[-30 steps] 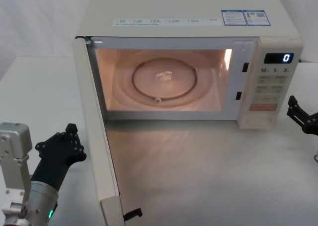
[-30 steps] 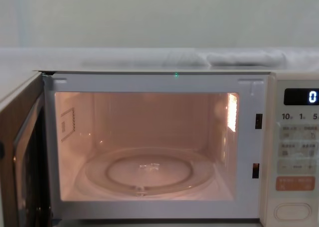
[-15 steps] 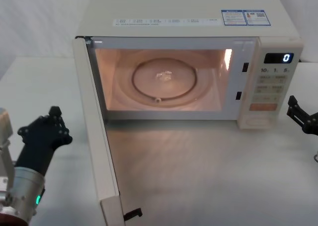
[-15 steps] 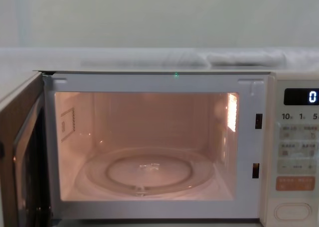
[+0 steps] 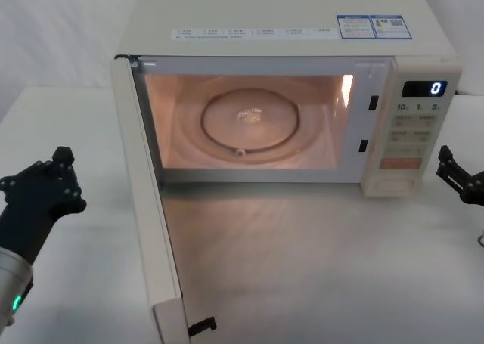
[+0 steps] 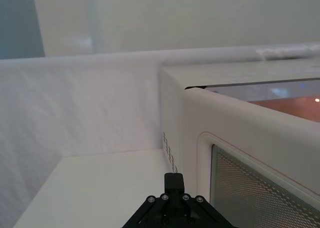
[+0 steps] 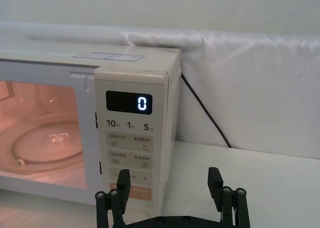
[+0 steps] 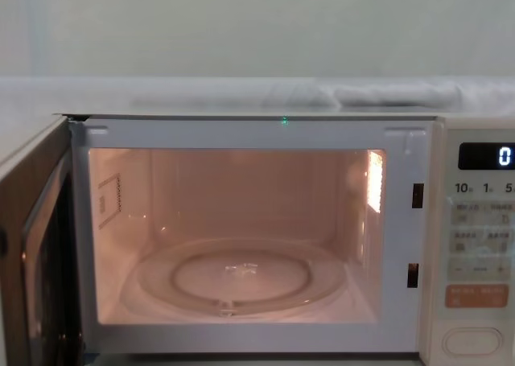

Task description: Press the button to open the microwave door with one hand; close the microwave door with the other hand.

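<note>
The microwave display reads "0" above key labels "10", "1", "5"; one glass turntable sits inside. The microwave door stands open, just right of the left gripper, finger state indeterminate. The right gripper, fingers spread wide and empty, sits to the right of the single button.

We see a white table with a white cloth wall behind its far edge. A thin black cord runs down that wall near the table's back edge.
</note>
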Available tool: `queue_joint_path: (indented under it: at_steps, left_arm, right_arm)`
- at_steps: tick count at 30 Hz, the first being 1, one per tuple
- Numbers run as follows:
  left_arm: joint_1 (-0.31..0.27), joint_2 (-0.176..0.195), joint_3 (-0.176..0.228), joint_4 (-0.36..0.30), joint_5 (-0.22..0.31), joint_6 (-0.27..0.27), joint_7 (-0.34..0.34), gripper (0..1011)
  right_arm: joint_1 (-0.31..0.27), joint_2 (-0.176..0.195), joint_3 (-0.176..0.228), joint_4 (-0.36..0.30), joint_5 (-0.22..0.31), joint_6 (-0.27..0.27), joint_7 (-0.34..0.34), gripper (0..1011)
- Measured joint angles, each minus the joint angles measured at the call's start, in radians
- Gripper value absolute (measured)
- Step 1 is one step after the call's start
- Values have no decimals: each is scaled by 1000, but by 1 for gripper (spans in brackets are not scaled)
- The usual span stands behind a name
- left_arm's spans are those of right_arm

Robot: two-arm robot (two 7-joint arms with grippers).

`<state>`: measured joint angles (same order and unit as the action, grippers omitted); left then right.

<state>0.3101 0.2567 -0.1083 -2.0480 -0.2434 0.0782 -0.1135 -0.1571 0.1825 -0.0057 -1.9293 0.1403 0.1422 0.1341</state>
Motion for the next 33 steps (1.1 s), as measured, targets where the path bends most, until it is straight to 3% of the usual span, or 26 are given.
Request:
queue_joint_path:
  at_steps: [5,10,19,33]
  left_arm:
    - [28,23,-30,-34,-52,2,-68,0]
    - [38,46,-27,-58,-106,-6,-123,0]
    - [18,78,52,-81,-121,2,-144,0]
    - [-91,126,215,-24,-111,43,-184,0]
  right_arm:
    - [0,0,0,0,0,0,0,1002]
    - [0,0,0,0,0,0,0,1002]
    - [0,0,0,0,0,0,0,1002]
    - [0,0,0,0,0,0,0,1002]
